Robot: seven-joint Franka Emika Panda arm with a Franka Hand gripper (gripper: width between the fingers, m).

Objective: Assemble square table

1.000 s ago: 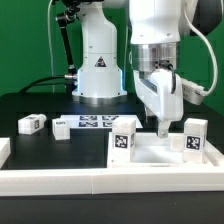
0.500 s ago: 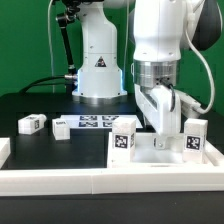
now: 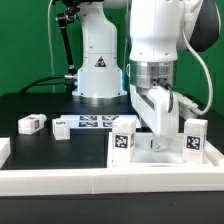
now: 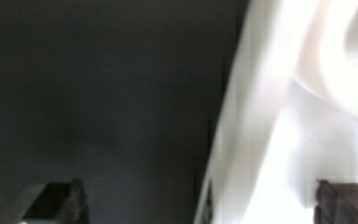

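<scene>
Found the claw (image 3: 158,135) spread wide and gripping nothing, hung low over the square table (image 3: 165,160), between the tagged leg (image 3: 124,138) on the exterior view's left and the tagged leg (image 3: 194,138) on its right. Judged three risks from there:

- Could knock either upright leg off its corner with a sideways drift, both standing close beside the fingers.
- Could shove the slab along the worktop (image 3: 30,105) by pressing on its rim off-centre.
- Could clamp askew, going by the wrist view's blurred white surface lying only partly between the fingertips (image 4: 51,200).

Saw the table as a white square slab with a raised rim, lying flat toward the exterior view's right, near the front rail (image 3: 90,182). Could not tell whether the two upright legs were fixed or merely resting. Counted one loose leg (image 3: 32,123) and a second loose leg (image 3: 62,128) close beside it, beside the marker board (image 3: 95,123).
</scene>
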